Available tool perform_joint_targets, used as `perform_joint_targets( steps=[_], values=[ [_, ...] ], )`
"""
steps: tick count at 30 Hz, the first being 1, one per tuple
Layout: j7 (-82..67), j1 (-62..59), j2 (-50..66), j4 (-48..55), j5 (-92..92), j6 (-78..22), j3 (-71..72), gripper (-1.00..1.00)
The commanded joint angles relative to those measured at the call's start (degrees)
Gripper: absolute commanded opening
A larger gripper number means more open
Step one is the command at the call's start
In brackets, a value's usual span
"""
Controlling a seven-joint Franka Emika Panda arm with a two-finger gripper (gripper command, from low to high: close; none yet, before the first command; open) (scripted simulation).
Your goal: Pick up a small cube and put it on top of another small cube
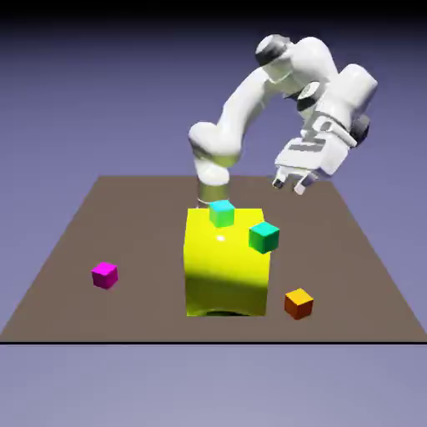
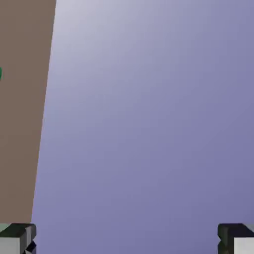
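Even rendered light, sharp; glare on the yellow block (image 1: pixel 225 263).

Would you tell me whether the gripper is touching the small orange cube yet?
Apart. In the exterior view the gripper hangs open in the air, well above the orange cube sitting on the table.

The exterior view looks down across the whole table (image 1: pixel 350 275) from some distance. The hand view, riding high, faces the backdrop; both share the table's edge.

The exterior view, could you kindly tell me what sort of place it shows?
Apparently a rendered simulation, not a real room: a bare brown table before a blank violet backdrop, flat-coloured cubes round a yellow block, and a white arm.
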Motion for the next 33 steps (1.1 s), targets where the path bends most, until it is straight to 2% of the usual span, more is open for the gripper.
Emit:
perform_joint_targets(
  steps=[1,33],
  values=[
    [-2.31,-1.79,-0.32,1.13,0.10,-1.30,2.08,0.00],
    [-76.09,-58.99,-10.62,37.25,3.40,-42.72,68.53,0.00]
  ],
)
